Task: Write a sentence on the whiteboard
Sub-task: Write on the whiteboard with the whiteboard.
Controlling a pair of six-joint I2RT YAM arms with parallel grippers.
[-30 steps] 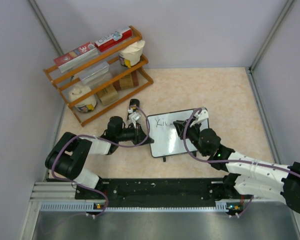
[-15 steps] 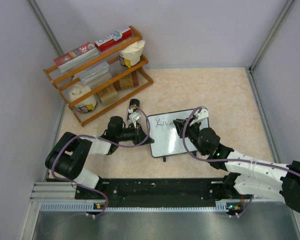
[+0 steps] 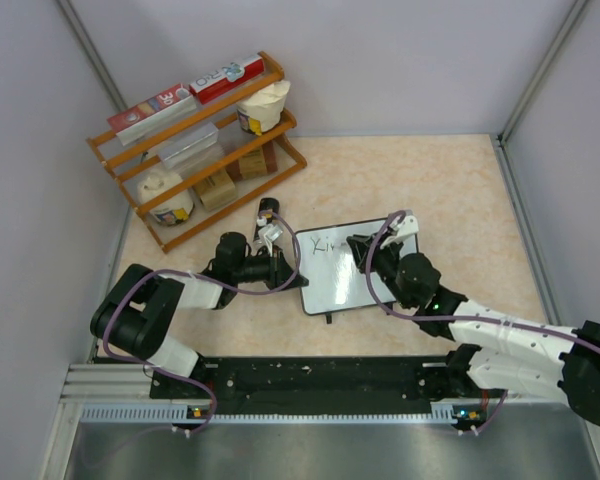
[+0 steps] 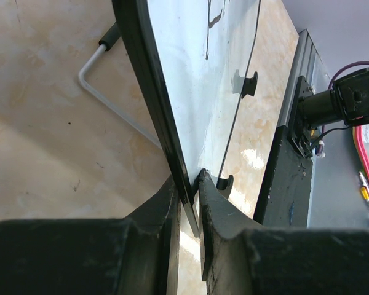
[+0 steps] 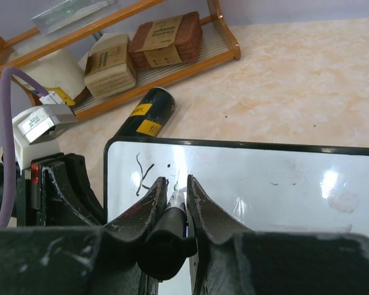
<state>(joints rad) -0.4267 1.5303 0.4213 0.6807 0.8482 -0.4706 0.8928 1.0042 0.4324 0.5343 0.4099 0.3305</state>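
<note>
The whiteboard (image 3: 365, 285), white with a thin black frame, stands tilted in the middle of the table. My left gripper (image 3: 292, 272) is shut on its left edge (image 4: 166, 153). My right gripper (image 3: 358, 247) is shut on a black marker (image 5: 172, 221), whose tip touches the board's upper left area. A few thin black marker strokes (image 5: 142, 175) of the sentence show just left of the tip; they also appear in the top view (image 3: 327, 243). The board also fills the lower part of the right wrist view (image 5: 277, 184).
A wooden rack (image 3: 195, 145) with boxes and jars stands at the back left. A black can with a yellow label (image 5: 146, 114) lies between rack and board. The board's wire foot (image 4: 104, 98) rests on the table behind it.
My right gripper with the marker has shifted slightly along the board's top area. The left arm and the board have not moved.
</note>
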